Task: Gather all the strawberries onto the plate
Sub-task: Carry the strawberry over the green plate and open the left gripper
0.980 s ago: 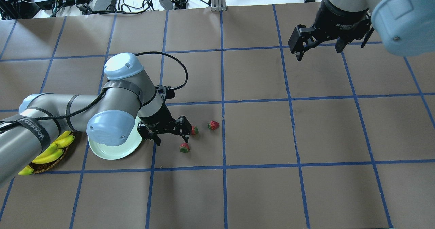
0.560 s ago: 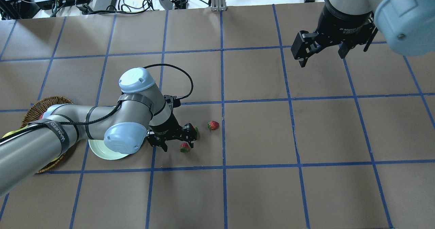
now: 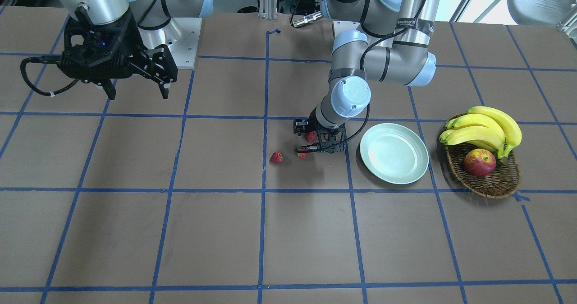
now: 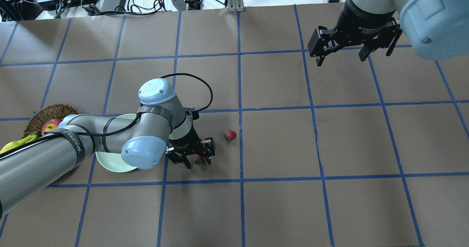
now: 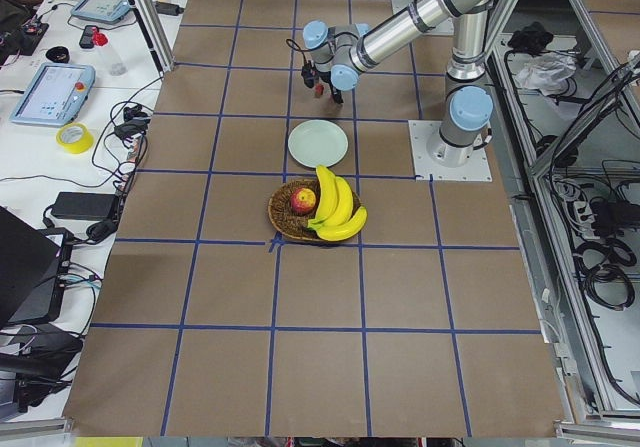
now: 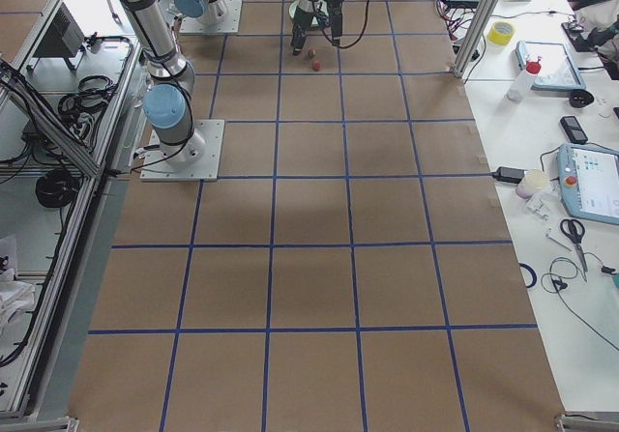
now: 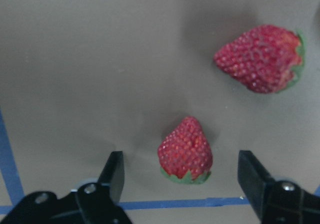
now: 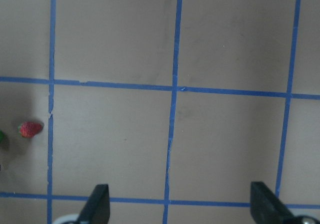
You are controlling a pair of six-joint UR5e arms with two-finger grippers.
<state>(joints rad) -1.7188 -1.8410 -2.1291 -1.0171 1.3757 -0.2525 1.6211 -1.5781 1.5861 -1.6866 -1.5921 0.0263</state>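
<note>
First strawberry [image 7: 186, 151]: lies on the surface [image 4: 278, 140], leafy top toward the wrist camera, tip pointing away. It sits squarely between the left fingers [image 7: 114, 173]. These are spread wide, one on either flank, with a strip of bare surface showing on each side. No contact seen. The fingers are low over the surface and grasp nothing.

Second strawberry [image 7: 260, 58]: past the fingertips and off to one finger's side, lying on its flank, apart from the first. From overhead it is half hidden by a finger link.

Third strawberry [image 4: 230, 135]: farther out than the second, on the far side of the fingers from the plate, just beside a blue tape line [image 4: 240, 140].

Plate [image 3: 394, 153]: pale mint-green, behind the left fingers on the wrist side, near them. All three berries are on the surface, off the plate.

Basket [image 3: 489, 184]: beyond the plate, holding bananas [image 3: 482, 123] and an apple [image 3: 479, 163].

Right fingers [image 8: 98, 206]: spread, with only surface showing between them. Held high, well apart from the berries. One berry shows at the edge of that wrist view.
</note>
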